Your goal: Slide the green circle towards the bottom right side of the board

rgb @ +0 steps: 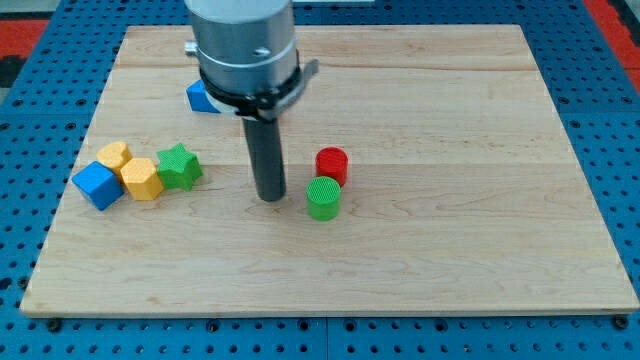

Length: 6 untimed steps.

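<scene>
Green circle [323,198] sits mid-board, touching red cylinder [331,164] above it. My tip [270,197], a bare rod with no pincer, stands just left of it. Approach step; next push should run rightward and down.

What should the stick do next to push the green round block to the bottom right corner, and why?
Probably a short push toward the view's right and slightly down. My tip sits just to the view's left of the green circle, a small gap apart, so it is already behind it. The red circle touches the green one's upper side, so angling downward should leave it behind.
</scene>
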Motion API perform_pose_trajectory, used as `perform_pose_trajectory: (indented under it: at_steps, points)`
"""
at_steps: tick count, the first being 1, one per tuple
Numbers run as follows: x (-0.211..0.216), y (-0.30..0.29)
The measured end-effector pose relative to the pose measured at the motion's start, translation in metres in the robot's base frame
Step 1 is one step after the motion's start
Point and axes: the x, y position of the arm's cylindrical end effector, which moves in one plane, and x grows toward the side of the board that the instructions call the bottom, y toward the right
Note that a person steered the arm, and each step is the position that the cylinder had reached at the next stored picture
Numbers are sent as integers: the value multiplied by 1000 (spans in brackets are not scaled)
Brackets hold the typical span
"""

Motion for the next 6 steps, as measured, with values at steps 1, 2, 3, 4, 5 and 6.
perform_pose_trajectory:
  at_steps: [1, 2, 3, 4, 5, 6]
  points:
    - [6, 120]
    - [11, 205]
    - [25, 183]
    - [-14, 176]
    - [-65, 258]
    - [-27, 279]
